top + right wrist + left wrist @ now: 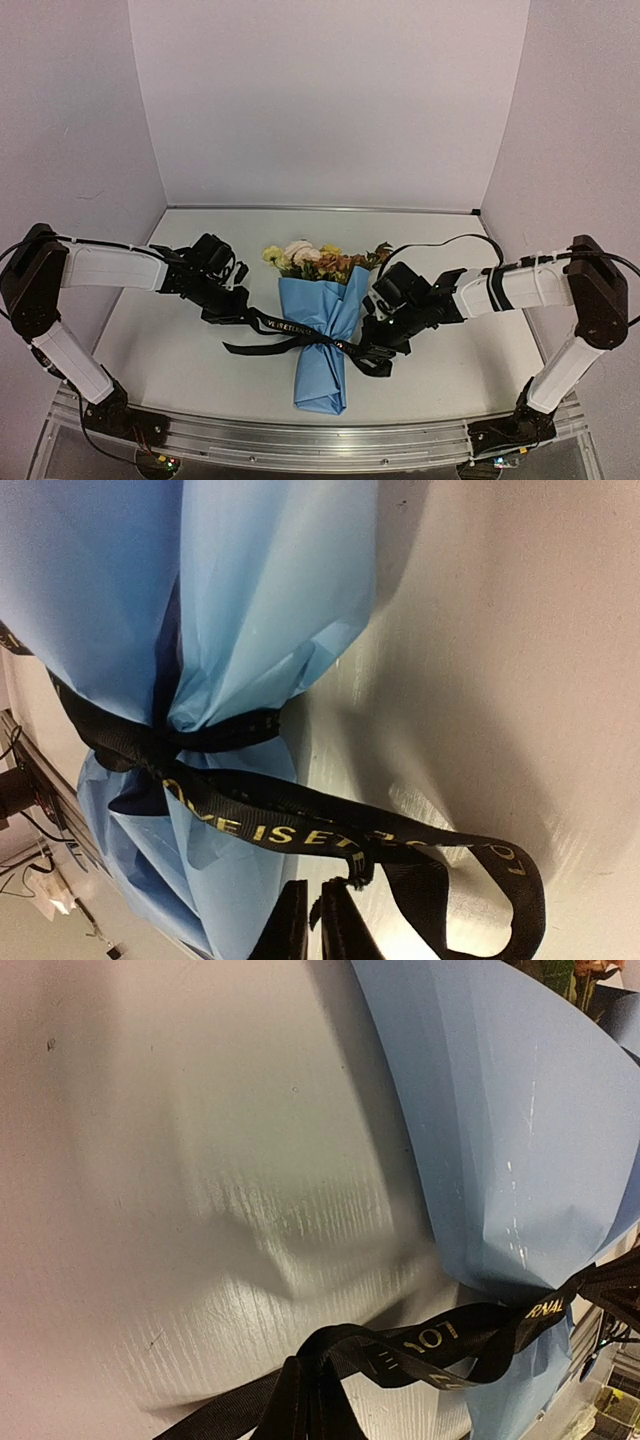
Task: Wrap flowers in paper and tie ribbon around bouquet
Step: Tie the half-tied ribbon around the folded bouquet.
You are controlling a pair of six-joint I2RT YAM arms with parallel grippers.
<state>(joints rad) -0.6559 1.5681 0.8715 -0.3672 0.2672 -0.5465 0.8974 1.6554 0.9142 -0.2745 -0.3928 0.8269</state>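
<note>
Jaws squeezed tight on both, left gripper and right gripper each pinching the ribbon, tied round the paper mid bench, flowers toward far edge

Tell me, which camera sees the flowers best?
The top external view. It shows all the blooms of the flowers poking out of the blue paper. The left wrist view catches only a sliver of the flowers in its top corner, and the right wrist view shows none.
</note>
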